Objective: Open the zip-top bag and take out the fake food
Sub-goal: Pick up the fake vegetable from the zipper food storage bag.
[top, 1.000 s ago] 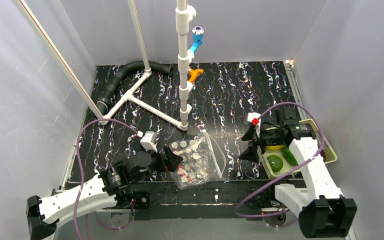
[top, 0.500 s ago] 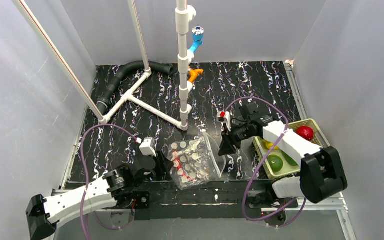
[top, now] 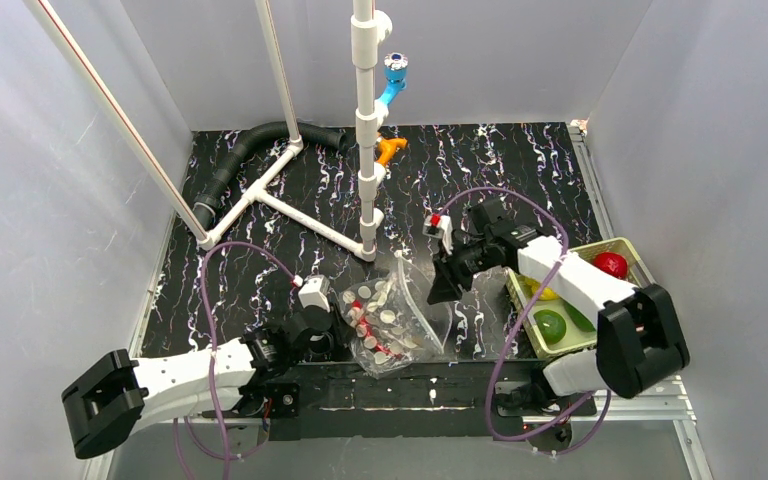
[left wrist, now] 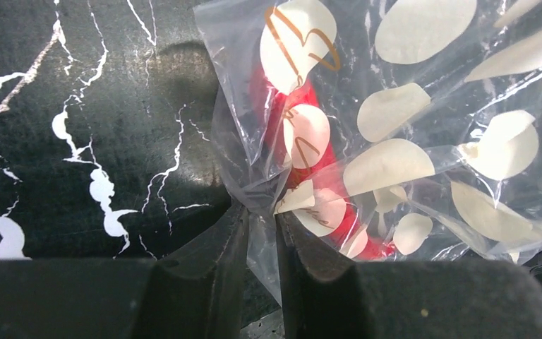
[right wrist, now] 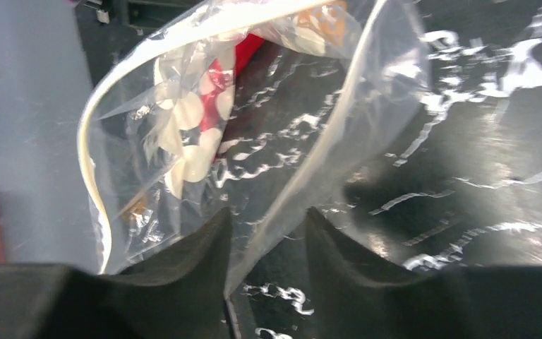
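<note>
Pinching a crumpled fold of the bag [left wrist: 395, 141], the left claw [left wrist: 261, 233] is standing almost closed, with film bunched between its jaws. From above, it is working at the bag's 9 o'clock. The bag is lying at the table's [top: 520, 180] 6 o'clock, right by the near edge.

The right claw [right wrist: 265, 233] is reaching in at the bag's 2 o'clock. Its jaws are standing part-way apart with the white lip running between them, and they are not clamping anything yet. The red piece [left wrist: 303, 134] is sitting inside the bag, towards the left claw's side. The other fruit seems to be lying in the basket [top: 643, 262] at 3 o'clock.

Several things are looking risky to me:
- The left claw is holding only a thin, slick fold, so a hard pull is likely to strip the film out.
- The right jaws may be closing on both lips at once (I cannot tell from the wrist view whether one layer or two is lying between them). That would be squeezing the mouth shut rather than spreading it.
- With the bag so near 6 o'clock, any drag that way is risking the bag and its red piece going over the edge.
</note>
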Motion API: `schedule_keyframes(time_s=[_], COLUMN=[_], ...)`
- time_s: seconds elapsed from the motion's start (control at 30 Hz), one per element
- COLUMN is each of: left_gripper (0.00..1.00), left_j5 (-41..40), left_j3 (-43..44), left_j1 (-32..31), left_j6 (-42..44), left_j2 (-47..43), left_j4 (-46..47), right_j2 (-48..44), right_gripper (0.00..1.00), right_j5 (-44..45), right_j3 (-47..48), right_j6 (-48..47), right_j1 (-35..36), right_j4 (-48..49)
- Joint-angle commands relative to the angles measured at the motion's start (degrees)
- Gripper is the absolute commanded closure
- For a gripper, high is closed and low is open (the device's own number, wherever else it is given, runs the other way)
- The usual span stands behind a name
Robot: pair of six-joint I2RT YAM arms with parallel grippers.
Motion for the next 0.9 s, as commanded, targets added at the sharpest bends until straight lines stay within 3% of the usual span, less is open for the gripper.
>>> schedule_keyframes(time_s=[0.0,0.07,0.2,0.3,0.43,0.5,0.67,0.87], left_gripper=[0.82,0.82,0.83,0.84,0.86,0.86,0.87,0.87], left_j5=[0.45,0.45,1.03,2.29,3.93,4.64,6.55,9.82], left_j3=[0.71,0.32,0.47,1.02,1.40,1.50,2.13,5.54], left_j1=[0.79,1.03,1.73,2.35,2.77,2.95,3.41,3.83], left_j6=[0.23,0.19,0.88,1.92,3.10,3.33,4.14,6.19], left_j2=[0.34,-0.26,-0.22,1.05,3.94,5.33,8.33,15.18], left_j4=[1.82,1.65,1.72,2.35,5.11,6.22,9.27,13.93], right_j2=[-7.29,-10.35,-14.93,-14.47,-9.01,-5.92,-0.87,5.90], right_gripper=[0.38,0.29,0.28,0.34,0.64,0.71,0.73,0.67], right_j5=[7.27,5.99,-3.18,-7.27,-3.84,-1.60,2.51,3.07], right_j3=[1.55,0.71,-0.65,-0.57,1.09,2.10,2.53,4.66], right_j6=[0.55,0.50,-3.15,-6.33,-6.29,-5.35,-5.06,-4.25], right_j1=[-4.40,-8.06,-8.57,-5.78,-2.57,-1.43,2.80,6.75], right_j4=[1.84,2.47,0.89,-1.66,-2.90,-3.52,-4.22,-5.64])
